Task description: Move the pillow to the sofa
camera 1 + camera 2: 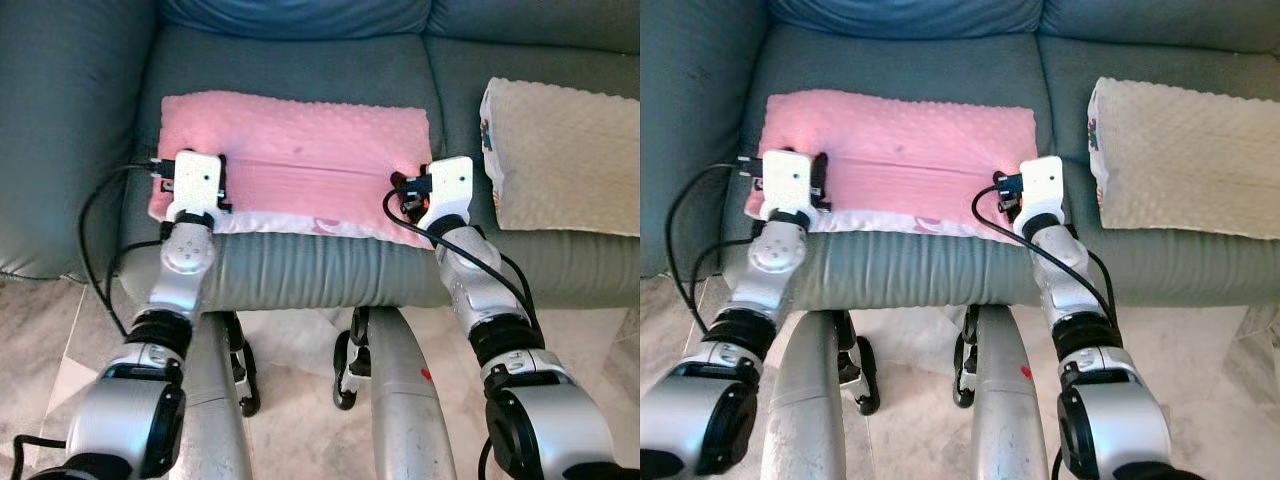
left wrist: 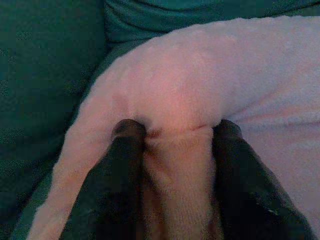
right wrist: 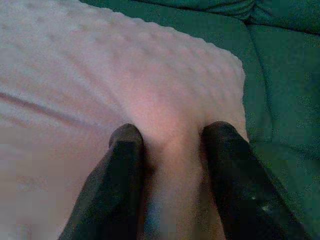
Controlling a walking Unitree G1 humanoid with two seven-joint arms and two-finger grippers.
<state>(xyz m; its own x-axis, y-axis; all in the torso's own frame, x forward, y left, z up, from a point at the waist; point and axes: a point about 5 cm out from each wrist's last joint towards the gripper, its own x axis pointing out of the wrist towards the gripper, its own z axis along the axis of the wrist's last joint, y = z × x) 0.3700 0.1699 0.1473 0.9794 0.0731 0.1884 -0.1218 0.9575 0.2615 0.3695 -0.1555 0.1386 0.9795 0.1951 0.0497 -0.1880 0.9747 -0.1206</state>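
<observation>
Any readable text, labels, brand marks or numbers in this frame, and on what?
None can be read.
The pink pillow, the beige pillow and the sofa bear no lettering.
The beige pillow's end shows a coloured print, too small to make out.
A small red mark on the robot's leg is too blurred to read.

Setting: home living room. Evidence: a grey-green upholstered sofa (image 1: 300,270) spans the upper frame, with padded armrest (image 1: 60,130) at upper left and back cushions (image 1: 300,15) along the top edge. On the seat lie soft furnishings: a pink dimpled pillow (image 1: 300,160) at centre and a beige dimpled pillow (image 1: 565,155) at upper right. Floor (image 1: 40,340) in lower frame is pale, marbled tile, domestic in type.
</observation>
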